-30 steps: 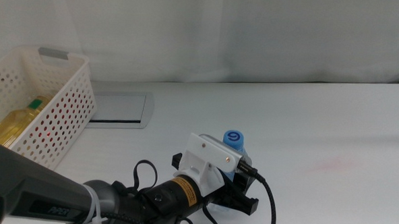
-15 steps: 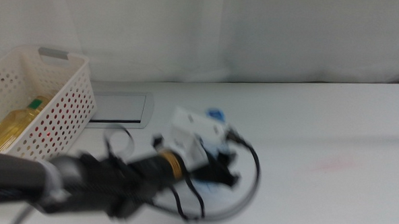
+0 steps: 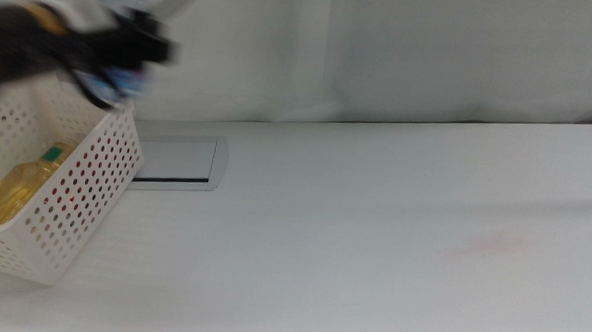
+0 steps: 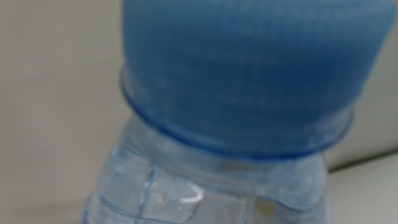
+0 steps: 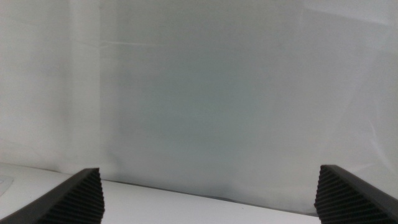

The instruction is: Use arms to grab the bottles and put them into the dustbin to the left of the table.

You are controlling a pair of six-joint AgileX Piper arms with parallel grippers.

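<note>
**Water bottle up over the basket**

My left gripper [image 3: 131, 54] is up at the far left of the table [image 3: 373, 239], hanging in the air right above the back end of the white dustbin [image 3: 85, 187]. It's a smeary blur in the middle view, so all I can make out is the dark arm and a bit of blue and clear stuff at its tip. The left wrist cam fills that in: the small water bottle [image 4: 236, 124] is right in front of the lens, blue cap and clear neck taking up pretty much the whole picture. My own jaws aren't visible in there at all, the bottle hides everything, so I honestly can't say how wide they are or exactly how they're gripping.

Down in the dustbin, the yellow-liquid bottle [image 3: 20, 189] is lying on its side against the near-left part of the basket. Something red shows through the perforated wall too, but I can't make out what it is.

The grey hatch [image 3: 176, 161] sits just beside the basket on the tabletop.

My right gripper [image 5: 208, 199] isn't in the middle view. Its wrist cam shows both jaws spread wide apart with nothing between them, pointed at a plain white backdrop.
</note>
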